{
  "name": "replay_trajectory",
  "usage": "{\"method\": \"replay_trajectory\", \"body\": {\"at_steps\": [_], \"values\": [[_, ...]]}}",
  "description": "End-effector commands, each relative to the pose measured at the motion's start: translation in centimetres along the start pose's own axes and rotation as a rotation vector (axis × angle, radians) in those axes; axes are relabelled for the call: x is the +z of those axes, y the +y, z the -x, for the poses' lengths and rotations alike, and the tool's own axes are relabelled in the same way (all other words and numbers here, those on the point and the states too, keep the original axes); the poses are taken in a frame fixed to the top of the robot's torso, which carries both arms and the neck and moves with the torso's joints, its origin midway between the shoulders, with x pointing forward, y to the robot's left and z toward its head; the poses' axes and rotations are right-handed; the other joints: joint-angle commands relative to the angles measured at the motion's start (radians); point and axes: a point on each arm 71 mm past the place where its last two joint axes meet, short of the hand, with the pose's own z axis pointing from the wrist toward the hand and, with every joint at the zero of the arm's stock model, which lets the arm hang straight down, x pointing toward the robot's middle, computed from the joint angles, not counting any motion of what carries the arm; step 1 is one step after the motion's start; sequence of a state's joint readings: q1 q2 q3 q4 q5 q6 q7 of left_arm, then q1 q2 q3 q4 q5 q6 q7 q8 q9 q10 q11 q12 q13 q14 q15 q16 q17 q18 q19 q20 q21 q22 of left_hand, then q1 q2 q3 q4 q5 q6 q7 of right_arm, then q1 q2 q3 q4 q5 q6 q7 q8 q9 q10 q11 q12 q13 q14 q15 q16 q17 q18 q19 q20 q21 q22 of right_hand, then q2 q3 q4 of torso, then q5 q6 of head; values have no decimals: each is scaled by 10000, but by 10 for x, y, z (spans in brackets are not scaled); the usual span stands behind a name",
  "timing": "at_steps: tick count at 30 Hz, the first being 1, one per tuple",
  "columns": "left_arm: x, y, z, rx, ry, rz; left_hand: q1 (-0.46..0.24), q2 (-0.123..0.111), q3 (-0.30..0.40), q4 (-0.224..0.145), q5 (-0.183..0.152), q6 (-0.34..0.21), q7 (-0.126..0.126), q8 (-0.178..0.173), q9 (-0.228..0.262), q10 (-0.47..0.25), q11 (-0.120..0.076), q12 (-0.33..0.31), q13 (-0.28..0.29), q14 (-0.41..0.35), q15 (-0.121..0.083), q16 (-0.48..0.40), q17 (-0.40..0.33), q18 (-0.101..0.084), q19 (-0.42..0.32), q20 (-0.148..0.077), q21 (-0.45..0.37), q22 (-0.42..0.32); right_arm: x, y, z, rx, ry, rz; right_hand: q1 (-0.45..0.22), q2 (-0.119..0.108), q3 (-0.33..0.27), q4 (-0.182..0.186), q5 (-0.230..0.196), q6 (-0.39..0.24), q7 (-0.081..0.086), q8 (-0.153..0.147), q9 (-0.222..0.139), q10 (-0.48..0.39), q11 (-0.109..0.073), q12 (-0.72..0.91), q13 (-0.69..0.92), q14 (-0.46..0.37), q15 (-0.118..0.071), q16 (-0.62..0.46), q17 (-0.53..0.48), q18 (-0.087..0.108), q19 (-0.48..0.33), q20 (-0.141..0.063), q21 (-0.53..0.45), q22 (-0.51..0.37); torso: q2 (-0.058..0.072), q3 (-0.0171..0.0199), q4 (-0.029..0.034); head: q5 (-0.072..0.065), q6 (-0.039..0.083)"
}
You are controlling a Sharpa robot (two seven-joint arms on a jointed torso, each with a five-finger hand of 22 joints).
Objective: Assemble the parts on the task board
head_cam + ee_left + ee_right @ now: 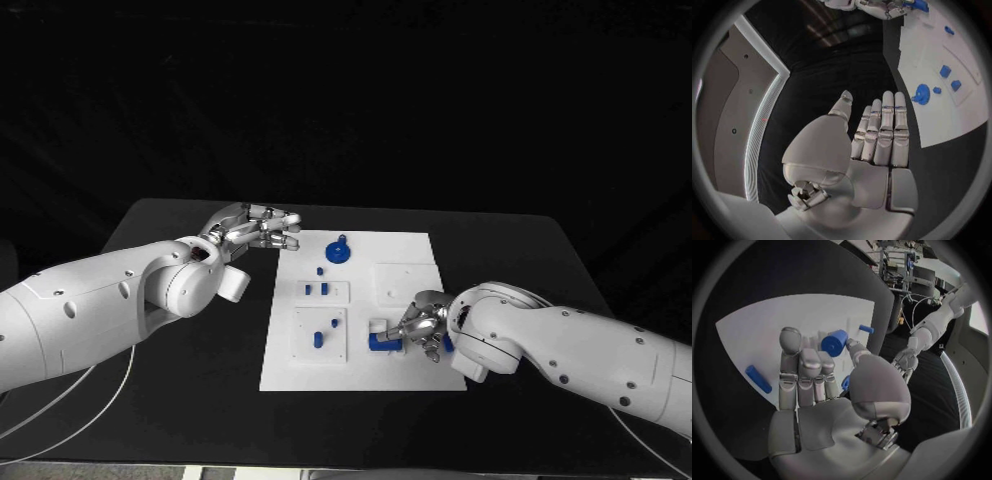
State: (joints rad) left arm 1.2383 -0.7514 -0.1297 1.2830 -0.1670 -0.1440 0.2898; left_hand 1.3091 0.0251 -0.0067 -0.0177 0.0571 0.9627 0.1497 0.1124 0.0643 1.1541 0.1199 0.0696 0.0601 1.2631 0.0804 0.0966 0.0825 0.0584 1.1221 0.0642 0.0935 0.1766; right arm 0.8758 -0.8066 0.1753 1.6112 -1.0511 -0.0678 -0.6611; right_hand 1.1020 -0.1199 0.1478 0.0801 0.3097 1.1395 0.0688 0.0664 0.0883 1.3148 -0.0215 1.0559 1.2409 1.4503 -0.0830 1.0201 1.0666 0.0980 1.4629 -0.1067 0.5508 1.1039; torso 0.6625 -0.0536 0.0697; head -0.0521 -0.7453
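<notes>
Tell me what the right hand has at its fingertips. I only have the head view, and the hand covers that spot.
Observer: In the right wrist view, the right hand appears to pinch a blue cylinder between its thumb tip and its fingertips.
Operator: Check the left hand's palm for me.
Observer: In the left wrist view, the left hand holds nothing. Its fingers are stretched out side by side.
Operator: Report what lies next to the right hand's fingers.
Observer: A blue bar lies flat on the task board beside the fingers, apart from them.
</notes>
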Motion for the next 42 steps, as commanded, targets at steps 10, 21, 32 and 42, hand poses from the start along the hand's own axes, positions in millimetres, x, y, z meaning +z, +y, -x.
{"method": "replay_trajectory", "body": {"at_steps": [10, 21, 32, 42], "values": [[0, 0, -2, 16, 185, 10, -55, -46, 63, 4, 1, -46, 4, 64, 3, -85, -22, 43, 6, -13, 35, 53, 16, -113, 26, 3, 104, -100, -1, 1, -5, -709, 216, 117, 255, -248, -59, 414, -470, -202, 67, -25, 36, -100, 38, -76, -75, 1, 0, -97, 3, 25, 448, 22, -124, 0, 3, -1, 6, 4, 7], [0, 1, -3, 14, 207, 38, -59, -40, 62, 16, 0, -57, 7, 62, 3, -95, -20, 43, 6, -18, 37, 51, 15, -112, 24, 5, 113, -118, -1, 4, -5, -1208, 93, 238, 850, -265, -8, -393, -17, -72, 63, -33, 6, -120, 26, -94, -111, 7, -11, -103, 65, 0, 448, 14, -105, 73, 1, -5, 4, 9, -1], [0, 1, -3, 0, 255, 58, -52, -45, 59, 19, 2, -62, 9, 63, 4, -103, -17, 45, 6, -24, 40, 48, 13, -111, 12, 9, 122, -154, -2, 6, -3, -1768, -273, 363, 940, -277, 33, -648, -53, 47, 28, -26, -10, -111, 1, -78, -107, 12, -23, -105, 106, -15, 449, 0, -79, 133, -5, 15, 17, 74, 40], [0, 1, -3, 5, 260, 68, -52, -45, 59, 19, 2, -62, 9, 63, 4, -103, -17, 45, 6, -24, 40, 48, 13, -111, 12, 9, 122, -154, -2, 10, -4, -2122, -524, 476, 993, -237, 95, -709, -76, 231, -24, -24, 12, -103, -30, -84, -114, 14, -43, -110, 125, -28, 454, -15, -75, 158, 7, 2, -17, 69, 52]]}}
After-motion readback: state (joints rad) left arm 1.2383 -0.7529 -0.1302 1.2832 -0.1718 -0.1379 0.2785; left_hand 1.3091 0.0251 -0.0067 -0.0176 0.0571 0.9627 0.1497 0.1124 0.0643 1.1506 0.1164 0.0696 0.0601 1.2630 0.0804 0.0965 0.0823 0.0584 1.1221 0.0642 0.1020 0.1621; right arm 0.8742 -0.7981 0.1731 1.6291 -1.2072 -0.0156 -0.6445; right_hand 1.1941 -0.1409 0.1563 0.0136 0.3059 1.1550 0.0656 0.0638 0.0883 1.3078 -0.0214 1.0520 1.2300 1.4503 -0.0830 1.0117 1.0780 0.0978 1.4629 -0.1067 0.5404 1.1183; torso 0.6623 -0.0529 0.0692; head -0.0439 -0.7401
